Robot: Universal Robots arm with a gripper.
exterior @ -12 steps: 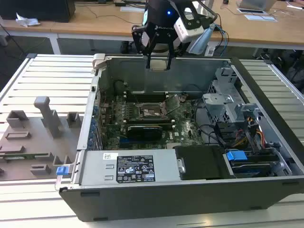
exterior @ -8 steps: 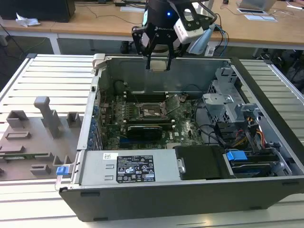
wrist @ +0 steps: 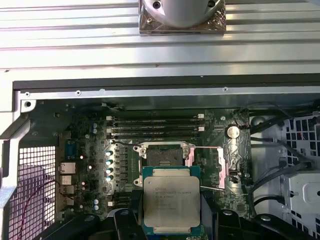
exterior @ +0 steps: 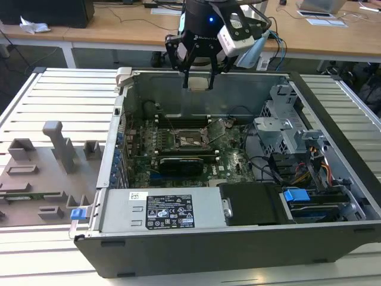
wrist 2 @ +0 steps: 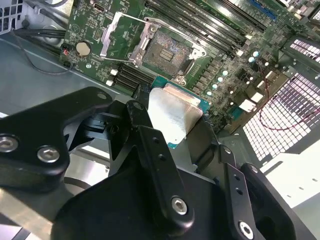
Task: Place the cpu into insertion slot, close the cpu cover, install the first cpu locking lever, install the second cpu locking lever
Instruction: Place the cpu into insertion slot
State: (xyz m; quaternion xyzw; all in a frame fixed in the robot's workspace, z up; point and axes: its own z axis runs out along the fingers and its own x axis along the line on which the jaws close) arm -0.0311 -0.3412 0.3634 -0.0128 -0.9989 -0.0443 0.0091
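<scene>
In the exterior view you see the gripper (exterior: 198, 77) high over the case (exterior: 238, 241), its fingers clamped on the cpu (exterior: 198, 83), well above the board. The first wrist view gives you what that angle cannot: the socket (wrist: 163, 156) bare, the chip held apart from it. The second wrist view shows you the cover (wrist 2: 107, 36) swung open beside the socket.
</scene>
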